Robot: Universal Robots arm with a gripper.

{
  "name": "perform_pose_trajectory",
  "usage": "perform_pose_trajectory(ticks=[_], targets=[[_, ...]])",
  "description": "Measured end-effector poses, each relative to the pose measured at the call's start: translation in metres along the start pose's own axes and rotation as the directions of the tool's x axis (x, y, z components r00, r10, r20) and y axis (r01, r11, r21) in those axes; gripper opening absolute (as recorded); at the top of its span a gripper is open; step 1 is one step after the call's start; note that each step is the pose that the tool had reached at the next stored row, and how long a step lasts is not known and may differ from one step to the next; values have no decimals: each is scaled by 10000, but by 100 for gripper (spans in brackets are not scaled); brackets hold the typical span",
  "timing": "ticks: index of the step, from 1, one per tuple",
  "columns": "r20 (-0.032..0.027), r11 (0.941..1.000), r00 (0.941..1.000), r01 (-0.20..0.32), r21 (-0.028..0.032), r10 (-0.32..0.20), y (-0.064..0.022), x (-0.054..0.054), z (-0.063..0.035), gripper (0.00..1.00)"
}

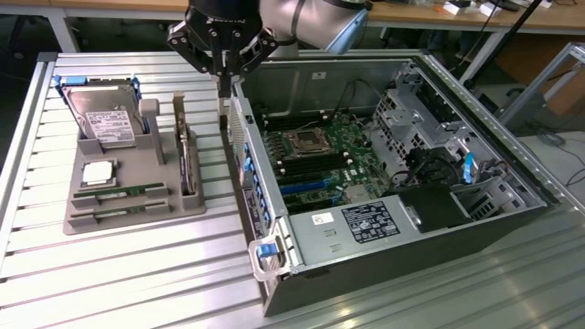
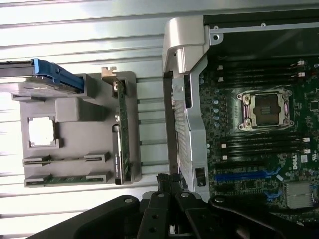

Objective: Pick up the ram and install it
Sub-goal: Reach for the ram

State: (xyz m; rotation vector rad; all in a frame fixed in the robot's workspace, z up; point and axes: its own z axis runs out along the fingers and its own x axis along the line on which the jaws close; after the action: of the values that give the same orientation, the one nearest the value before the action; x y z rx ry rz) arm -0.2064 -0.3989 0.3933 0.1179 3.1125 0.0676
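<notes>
right up close to the wrist camera is the hand (image 2: 167,180), black, with its fingers pressed together and nothing between them. in the exterior view the hand (image 1: 224,92) hangs over the gap between the gray tray (image 1: 92,226) and the open computer case (image 1: 412,274), just beside the case's metal wall. the ram (image 1: 119,190) stands on its long edge in a slot at the end of the tray nearest the exterior camera, and its twin (image 1: 119,209) stands in the next slot. both are thin and green, and both are apart from the hand. a silver chip (image 1: 98,173), a hard drive (image 1: 105,120) and a tall card (image 1: 188,157) standing on edge share the tray, which sits on the bench (image 1: 137,281). inside the case the green board (image 1: 329,151) has long dark slots (image 2: 264,144) on both sides of the square socket (image 2: 263,110), and they look empty. i think the job is at its very start, with the pick-up not yet done. to grab a ram, the hand would have to open, get over that end of the tray, and pinch the stick's long sides without bumping the twin.
</notes>
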Motion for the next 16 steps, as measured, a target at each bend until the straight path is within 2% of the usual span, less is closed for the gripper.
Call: perform_pose_trajectory(ticks=[16], targets=[[0, 10000, 10000, 0, -1, 0, -4, 56, -1, 10]])
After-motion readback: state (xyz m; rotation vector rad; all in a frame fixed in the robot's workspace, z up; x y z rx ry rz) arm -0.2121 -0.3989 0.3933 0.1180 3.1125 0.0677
